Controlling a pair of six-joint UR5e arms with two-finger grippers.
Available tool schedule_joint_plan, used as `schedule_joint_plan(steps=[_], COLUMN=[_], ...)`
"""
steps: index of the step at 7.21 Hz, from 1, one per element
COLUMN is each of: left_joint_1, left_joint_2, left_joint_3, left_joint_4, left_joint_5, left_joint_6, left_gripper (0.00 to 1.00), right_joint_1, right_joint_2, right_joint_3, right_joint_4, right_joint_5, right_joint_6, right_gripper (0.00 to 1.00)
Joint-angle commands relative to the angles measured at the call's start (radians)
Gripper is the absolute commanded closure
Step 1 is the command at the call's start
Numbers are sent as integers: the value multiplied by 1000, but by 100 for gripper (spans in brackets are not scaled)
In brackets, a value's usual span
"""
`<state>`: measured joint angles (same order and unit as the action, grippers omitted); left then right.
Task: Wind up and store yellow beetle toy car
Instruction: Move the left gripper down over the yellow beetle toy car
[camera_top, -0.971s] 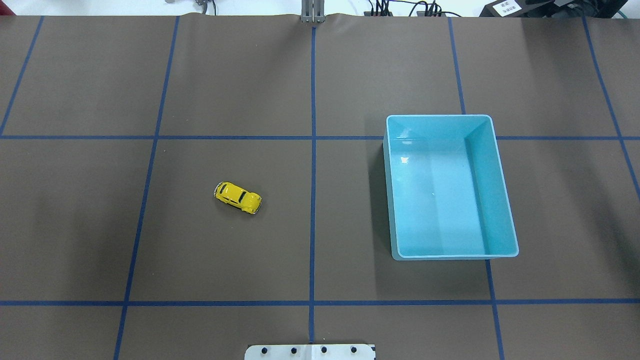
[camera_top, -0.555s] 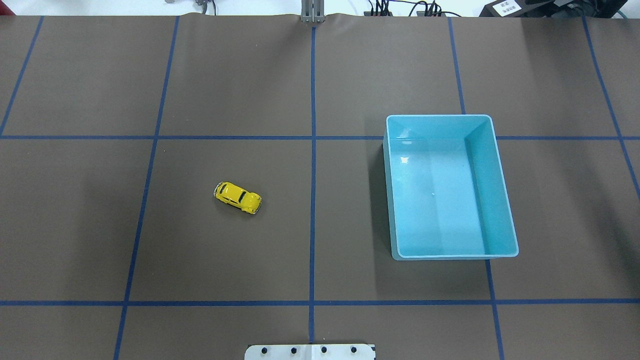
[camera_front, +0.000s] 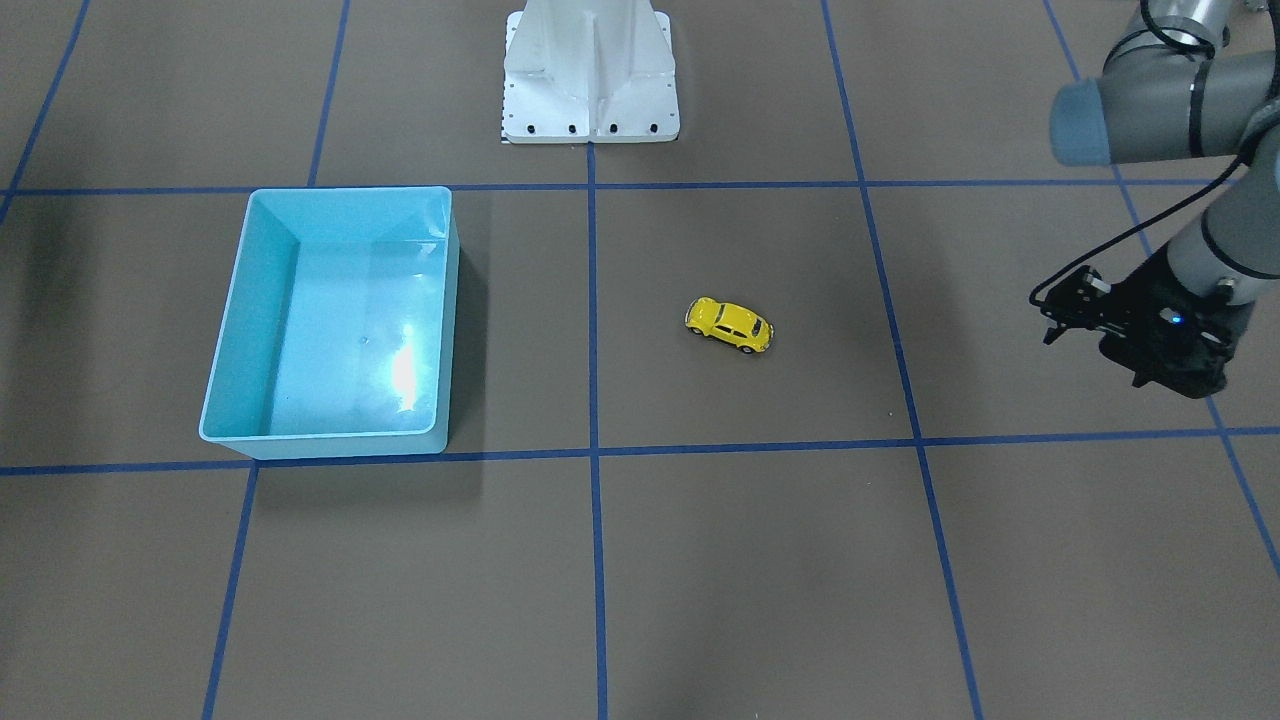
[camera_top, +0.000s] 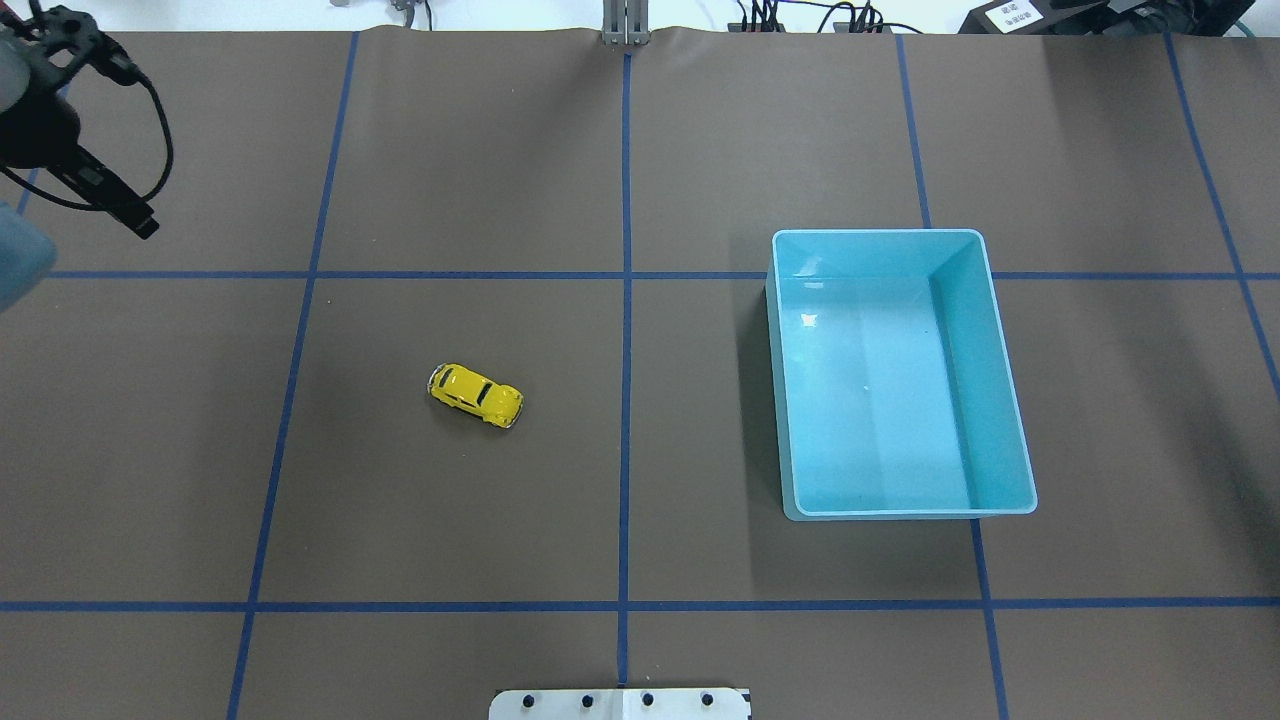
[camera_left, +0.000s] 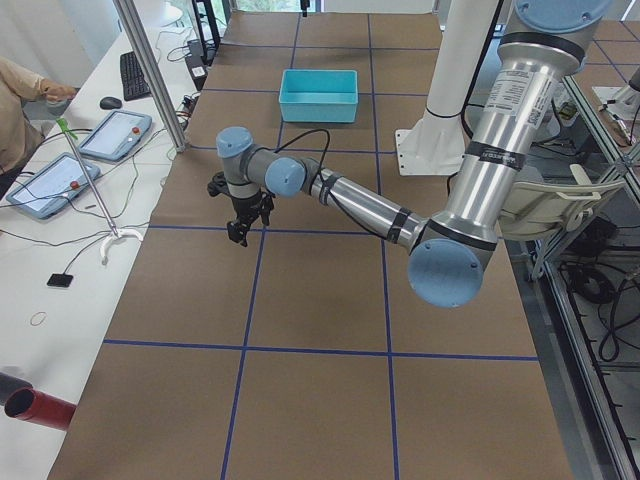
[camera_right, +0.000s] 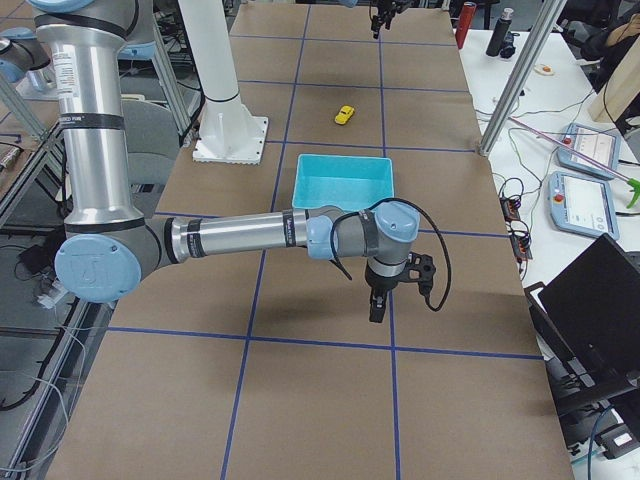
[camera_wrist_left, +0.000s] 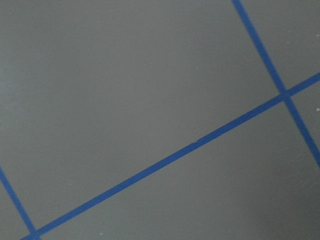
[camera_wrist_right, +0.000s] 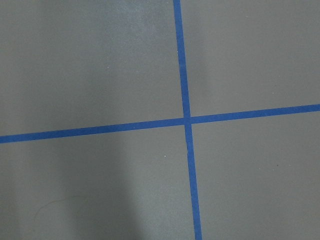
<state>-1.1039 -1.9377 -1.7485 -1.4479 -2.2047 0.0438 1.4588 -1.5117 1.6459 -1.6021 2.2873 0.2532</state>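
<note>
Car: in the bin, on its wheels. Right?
Not quite. The car is on its wheels, but it stands on the table, well apart from the bin, not in it. The overhead view shows this.

Here's the yellow beetle toy car (camera_top: 476, 395), tiny, glossy and rounded, with dark windows across its roofline and small black wheels tucked under the body. It's upright on all its wheels, flat on the brown bench (camera_top: 450, 150). From overhead its long axis runs on a slant, one end up and to the left, the other down and to the right. It sits on the robot's left half, inside the grid square just left of the centre blue tape line (camera_top: 626, 400) and clear of it. The turquoise bin (camera_top: 975, 380) lies well apart, across that line, dwarfing the little car.
</note>
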Motion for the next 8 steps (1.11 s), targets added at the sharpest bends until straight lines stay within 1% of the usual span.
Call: schedule_joint_plan(steps=[1, 2, 3, 4, 5, 6, 7, 8], left_joint_1=[144, 223, 311, 411, 455, 469, 489, 516], left_joint_2=[-79, -113, -118, -130, -162, -173, -193, -213], left_joint_3=[-98, -130, -190, -201, -209, -207, -203, -197], left_joint_4=[8, 14, 41, 108, 142, 142, 144, 161], left_joint_5=[16, 52, 116, 156, 163, 166, 212, 323], left_joint_6=[1, 1, 1, 11, 11, 13, 93, 245], left_gripper=[0, 0, 0, 0, 0, 0, 0, 0], right_joint_1=[-2, 0, -2, -2, -3, -3, -3, -3], right_joint_2=[4, 2, 5, 7, 5, 1, 2, -1], right_joint_3=[-12, -12, -15, -15, -12, -17, -24, -24], right_joint_4=[1, -1, 1, 1, 2, 2, 2, 2], right_joint_5=[-2, 3, 1, 0, -2, -2, -3, -3], right_joint_6=[0, 0, 0, 0, -2, -2, -2, -2], right_gripper=[0, 0, 0, 0, 0, 0, 0, 0])
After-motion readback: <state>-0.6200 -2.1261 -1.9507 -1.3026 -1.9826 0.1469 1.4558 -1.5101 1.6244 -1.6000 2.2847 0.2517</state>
